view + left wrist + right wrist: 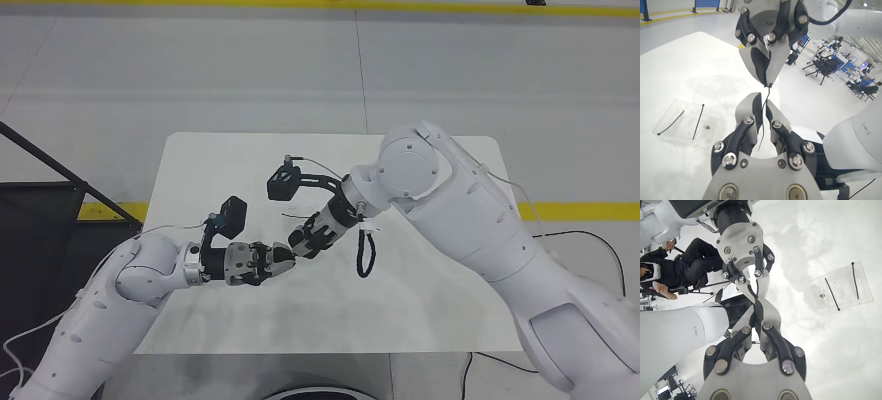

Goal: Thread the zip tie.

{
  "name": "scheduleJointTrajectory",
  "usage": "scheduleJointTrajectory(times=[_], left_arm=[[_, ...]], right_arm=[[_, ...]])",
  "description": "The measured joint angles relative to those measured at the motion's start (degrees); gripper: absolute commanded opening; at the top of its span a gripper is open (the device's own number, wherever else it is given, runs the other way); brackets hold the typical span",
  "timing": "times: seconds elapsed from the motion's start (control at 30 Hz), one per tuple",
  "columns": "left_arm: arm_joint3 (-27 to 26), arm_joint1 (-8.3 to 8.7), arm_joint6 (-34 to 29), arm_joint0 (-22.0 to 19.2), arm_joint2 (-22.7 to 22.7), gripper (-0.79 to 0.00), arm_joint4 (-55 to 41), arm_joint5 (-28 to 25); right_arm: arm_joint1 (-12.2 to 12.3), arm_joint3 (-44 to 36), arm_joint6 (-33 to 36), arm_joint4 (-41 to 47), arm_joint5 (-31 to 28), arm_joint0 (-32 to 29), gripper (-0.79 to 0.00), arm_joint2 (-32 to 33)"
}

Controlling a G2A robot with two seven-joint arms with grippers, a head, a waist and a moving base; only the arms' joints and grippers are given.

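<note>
Top view: over the middle of the white table (200, 190), the left gripper (287, 260) comes in from the left and the right gripper (299, 247) from the right, and their tips nearly meet.
Left gripper: its jaws are parted by a narrow gap. The strap runs down that gap, and the gap looks wider than the strap. It seems to guide the strap rather than pinch it, though a light touch on one pad cannot be ruled out.
Zip tie (769, 91): it hangs in the air between the two grippers as one nearly straight black line. Its head is at the right gripper's tips, and its free tail points back toward the left wrist.
Right gripper: its fingers are closed to a point on the head end of the zip tie, with no gap showing.
Tray (689, 115): a clear, flat tray on the table, well apart from the grippers. It holds two spare ties (698, 121) and a small brown scrap (707, 127).
Done so far: one tie is up off the table, and its head is held firmly.
Left to do: as I judge it, nearly all the threading. No loop shows, and the tail has not entered the head. The left gripper must first close on the strap, bend the tail round and feed it through.
</note>
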Motion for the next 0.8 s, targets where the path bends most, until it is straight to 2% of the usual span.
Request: scheduleJointTrajectory(times=[0.3,0.53,0.63,0.8], left_arm=[[-0.12,0.42,1.01,0.02,0.33,-0.591,0.30,0.00],[-0.22,0.75,2.11,0.11,0.43,-0.606,-0.11,0.00],[-0.16,0.89,2.31,0.07,0.60,-0.625,-0.24,0.00],[-0.08,1.09,2.53,-0.15,0.99,-0.745,-0.21,0.00]], right_arm=[[-0.21,-0.25,-0.10,-1.10,1.33,0.26,-0.785,-0.23],[-0.48,-0.16,0.18,-1.29,1.43,0.47,-0.785,-0.56],[-0.60,-0.02,0.25,-1.30,1.41,0.57,-0.785,-0.64],[-0.77,0.17,0.41,-1.18,1.43,0.68,-0.785,-0.73]])
